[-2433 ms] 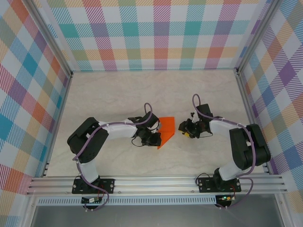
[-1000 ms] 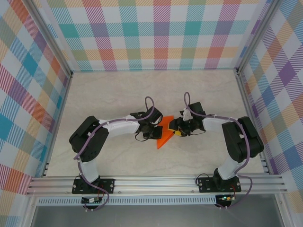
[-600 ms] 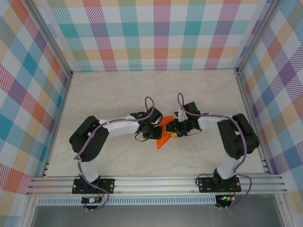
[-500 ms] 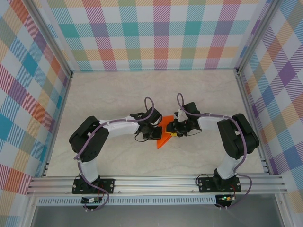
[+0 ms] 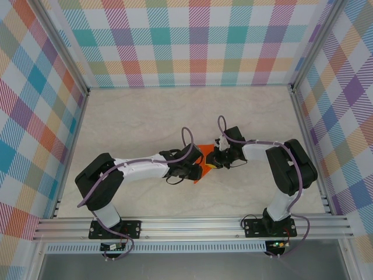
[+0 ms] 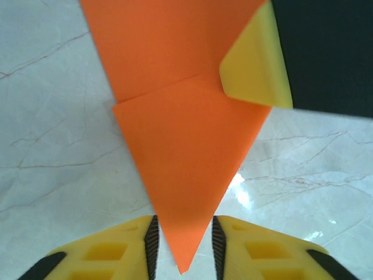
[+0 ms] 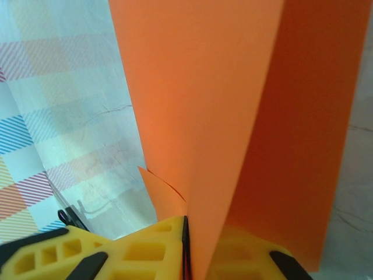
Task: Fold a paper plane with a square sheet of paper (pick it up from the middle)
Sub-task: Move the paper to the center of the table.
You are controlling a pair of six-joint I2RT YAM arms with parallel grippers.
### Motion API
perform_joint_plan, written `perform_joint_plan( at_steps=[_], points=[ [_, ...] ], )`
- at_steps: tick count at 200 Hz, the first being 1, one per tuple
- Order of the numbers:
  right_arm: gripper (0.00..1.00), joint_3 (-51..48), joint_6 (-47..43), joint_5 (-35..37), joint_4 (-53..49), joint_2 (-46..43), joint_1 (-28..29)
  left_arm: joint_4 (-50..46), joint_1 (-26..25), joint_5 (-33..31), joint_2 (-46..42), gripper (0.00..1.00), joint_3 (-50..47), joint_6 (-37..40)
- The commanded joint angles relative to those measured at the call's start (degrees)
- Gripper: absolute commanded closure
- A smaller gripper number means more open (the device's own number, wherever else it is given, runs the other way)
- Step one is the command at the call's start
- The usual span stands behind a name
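Near the middle of the pale marbled surface (image 5: 145, 116), the right gripper (image 7: 186, 227) has its jaws closed on one edge of the folded orange paper (image 6: 189, 151). The pointed tip lies between the left gripper's (image 6: 184, 224) parted jaws, unclamped. Plaid walls (image 5: 198, 41) surround them.

1. Your right gripper (image 7: 186, 248) has its yellow fingers (image 7: 140, 251) pressed together on the bottom edge of the orange paper (image 7: 233, 116).
2. The paper rises from the pinch as two panels meeting at a crease, the left one brighter, the right one in shade.
3. A small orange corner pokes out just left of the pinch.
4. To your left lies pale marbled table (image 7: 99, 128), with a checked pattern (image 7: 23, 140) at the edge.
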Motion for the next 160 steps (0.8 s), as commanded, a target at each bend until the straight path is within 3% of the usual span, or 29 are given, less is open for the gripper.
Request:
perform_joint_plan(
  at_steps=[1, 70, 114, 160],
  points=[
    [0.89, -0.8, 4.5, -0.7, 3.5, -1.1, 0.6, 0.4, -2.3, -6.9, -1.8, 0.64, -0.9, 0.3],
    [0.89, -1.2, 14.6, 5.6, 5.3, -4.0, 6.1, 3.9, -3.2, -13.7, -12.3, 0.48, -9.8, 1.4],
    [0.89, -0.8, 22.7, 13.6, 5.8, -4.9, 11.6, 6.1, -3.1, -12.0, -18.0, 0.48, -15.4, 5.8],
    [0.88, -1.5, 24.6, 16.6, 5.2, -5.7, 13.3, 6.8, -3.1, -10.0, -15.6, 0.52, -15.2, 8.6]
  ],
)
